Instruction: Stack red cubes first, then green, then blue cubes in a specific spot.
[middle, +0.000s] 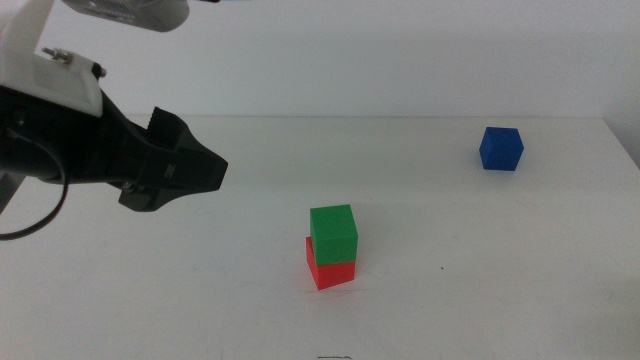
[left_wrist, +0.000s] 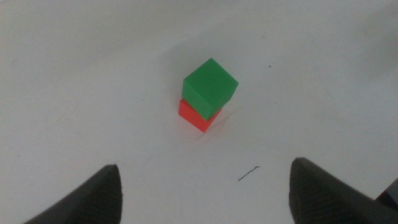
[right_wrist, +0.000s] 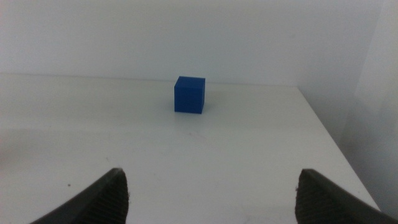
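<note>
**Red cube under green cube, blue cube apart: table inventory**

Red cube (middle: 329, 271): small, solid, bright red, matte plain faces. It rests on the plain white tabletop (middle: 480, 260) near the middle of the table, toward the front edge in the middle view. It is the bottom piece of a two-cube stack. In the left wrist view (left_wrist: 193, 117) only its lower faces show beneath the cube above.

Listed from left to right in the middle view:

1. Left gripper (middle: 205, 168): two dark jaws on a black arm with a white housing, entering from the left side. It hangs above the table, to the left of the stack and apart from it, touching no cube. In its own wrist view (left_wrist: 205, 190) the jaws stand wide apart with bare tabletop between them and nothing held.

2. Green cube (middle: 333, 234): small, solid, green, matte, same size as the red one. It sits directly on top of the red cube, turned slightly so its edges do not line up with those below; the left wrist view (left_wrist: 210, 88) shows the offset corners.

3. Blue cube (middle: 500, 148): small, solid, dark blue, matte. It stands alone on the tabletop at the far right, well apart from the stack, upright.

4. Right gripper (right_wrist: 211, 193): out of the middle view. Its wrist view shows two dark jaws spread wide, empty, with the blue cube (right_wrist: 189, 94) ahead of them and not touched.

Minor item: a thin dark mark (left_wrist: 249, 173) on the table surface near the stack.
</note>
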